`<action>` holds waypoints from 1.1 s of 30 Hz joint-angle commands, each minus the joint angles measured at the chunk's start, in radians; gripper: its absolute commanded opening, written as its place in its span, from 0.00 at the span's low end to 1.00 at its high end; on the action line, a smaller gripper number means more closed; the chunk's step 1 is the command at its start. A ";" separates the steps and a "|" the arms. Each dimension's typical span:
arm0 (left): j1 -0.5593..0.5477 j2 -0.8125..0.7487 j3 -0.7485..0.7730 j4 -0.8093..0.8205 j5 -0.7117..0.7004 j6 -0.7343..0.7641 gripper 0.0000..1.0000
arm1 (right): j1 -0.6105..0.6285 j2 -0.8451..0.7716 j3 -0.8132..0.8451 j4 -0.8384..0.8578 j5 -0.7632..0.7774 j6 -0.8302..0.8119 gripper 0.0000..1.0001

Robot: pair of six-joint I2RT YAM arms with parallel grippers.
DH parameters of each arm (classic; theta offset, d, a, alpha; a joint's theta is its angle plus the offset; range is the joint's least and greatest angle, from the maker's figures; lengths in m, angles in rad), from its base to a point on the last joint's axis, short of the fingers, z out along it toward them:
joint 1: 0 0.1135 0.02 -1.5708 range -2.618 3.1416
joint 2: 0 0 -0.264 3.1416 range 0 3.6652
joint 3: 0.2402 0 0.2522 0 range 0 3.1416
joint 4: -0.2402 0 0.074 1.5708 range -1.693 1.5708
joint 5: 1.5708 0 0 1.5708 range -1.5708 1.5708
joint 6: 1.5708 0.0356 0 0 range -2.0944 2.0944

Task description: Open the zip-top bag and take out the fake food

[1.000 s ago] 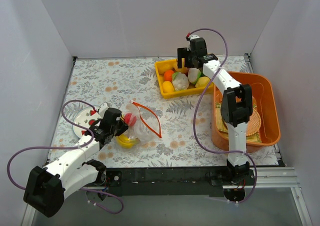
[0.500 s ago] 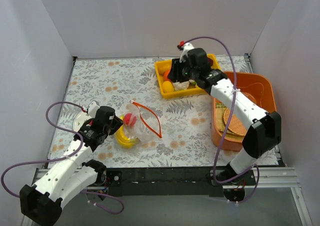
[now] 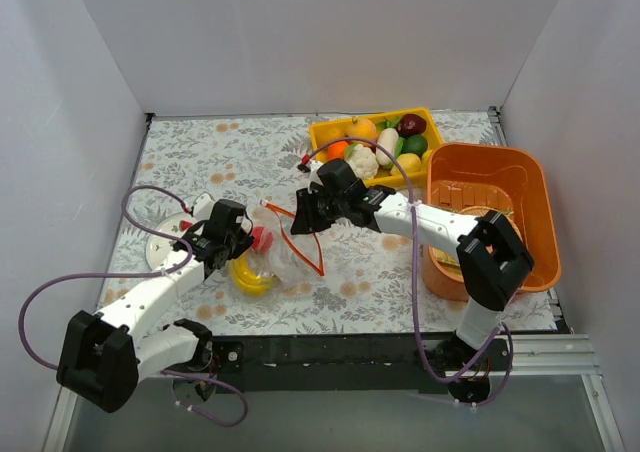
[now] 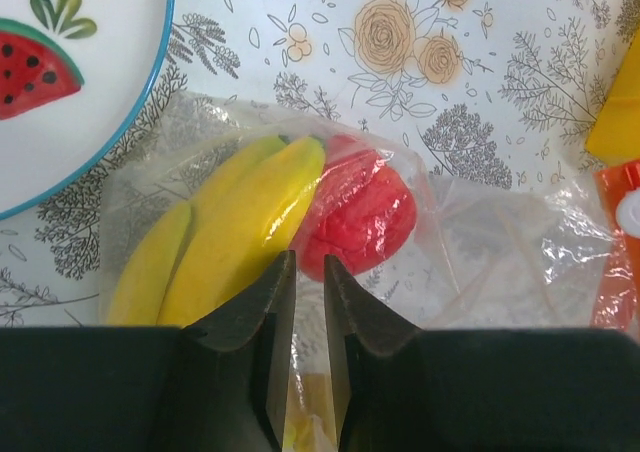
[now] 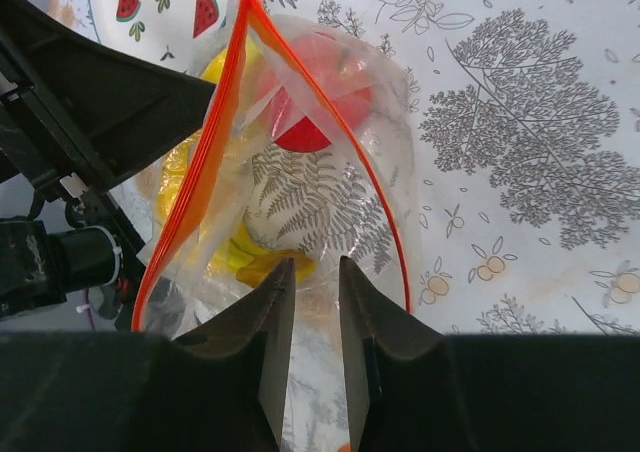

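The zip-top bag point(image 3: 288, 254) lies crinkled on the floral table, its red-orange zip strip point(image 3: 305, 234) gaping open. Inside it are fake food pieces: a yellow banana bunch point(image 4: 235, 222) and a red fruit point(image 4: 362, 215). My left gripper point(image 3: 243, 244) is at the bag's closed end. In the left wrist view it point(image 4: 310, 264) is slightly open above the bag. My right gripper point(image 3: 299, 217) is at the bag's mouth. In the right wrist view it point(image 5: 312, 267) has narrowed above the film, looking into the bag point(image 5: 330, 187) at the red fruit point(image 5: 318, 112).
A yellow tray point(image 3: 323, 132) of loose toy fruit and vegetables stands at the back. An orange tub point(image 3: 537, 187) sits at the right edge. A white plate point(image 3: 160, 252) with watermelon pictures lies left of the bag, beside my left arm.
My right arm swung from the yellow tray down to the bag's mouth, and its jaws went from wide to narrow. My left gripper stayed at the bag's closed end.
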 commanded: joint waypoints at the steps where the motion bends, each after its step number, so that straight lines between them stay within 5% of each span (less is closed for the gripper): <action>1: 0.023 0.037 0.019 0.105 -0.028 0.046 0.17 | 0.006 0.034 -0.027 0.127 -0.057 0.085 0.32; 17: 0.058 0.181 -0.057 0.280 -0.009 0.069 0.15 | 0.017 0.215 -0.012 0.300 -0.106 0.181 0.47; 27: 0.060 0.161 -0.135 0.326 0.066 0.048 0.01 | 0.044 0.230 -0.014 0.325 -0.106 0.162 0.79; 33: 0.060 0.140 -0.190 0.361 0.090 0.040 0.00 | 0.076 0.249 0.005 0.274 -0.089 0.122 0.85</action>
